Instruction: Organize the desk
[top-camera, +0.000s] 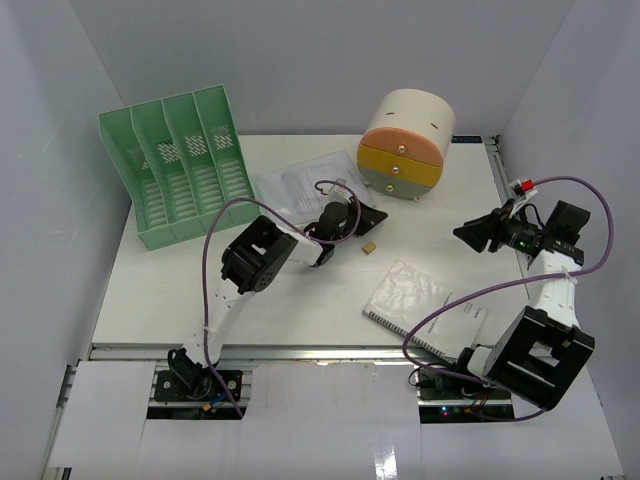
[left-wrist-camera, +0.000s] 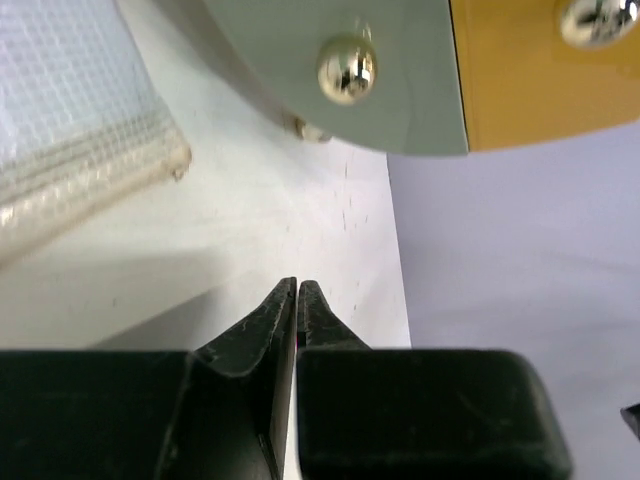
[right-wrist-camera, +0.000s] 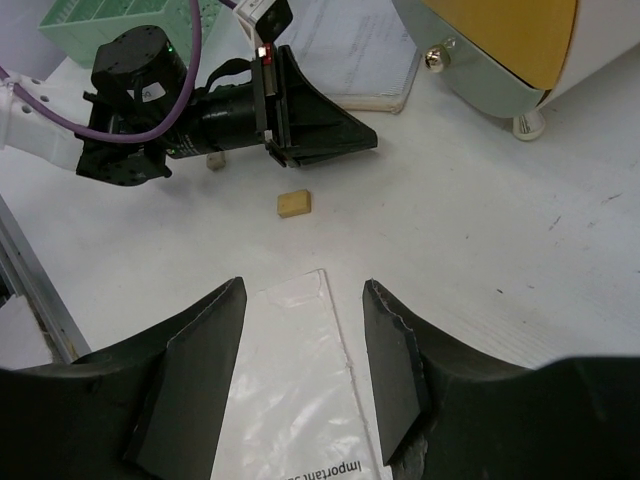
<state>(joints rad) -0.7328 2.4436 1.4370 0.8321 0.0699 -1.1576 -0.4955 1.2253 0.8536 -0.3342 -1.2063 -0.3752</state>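
Both empty, my left gripper (left-wrist-camera: 297, 292) pinched shut, right gripper (right-wrist-camera: 302, 292) spread; the block (right-wrist-camera: 294, 204) near the drawer box (top-camera: 404, 145) on the desk (top-camera: 160, 290) looks light, stiff, side-pinchable

Bright, even light; soft shadows on the desk (top-camera: 310, 300); close foreground blurred.

Far left of desk (top-camera: 170, 290): green file rack (top-camera: 180, 172), four slots. Far centre: round drawer box (top-camera: 405, 145) with orange, yellow and grey fronts. Between them: a thick booklet. Left gripper (top-camera: 375, 214) at booklet's near right corner, small tan block (top-camera: 369, 247) just beside. Near right: spiral notebook (top-camera: 410, 300). Right gripper (top-camera: 462, 232) near right edge, pointing left.
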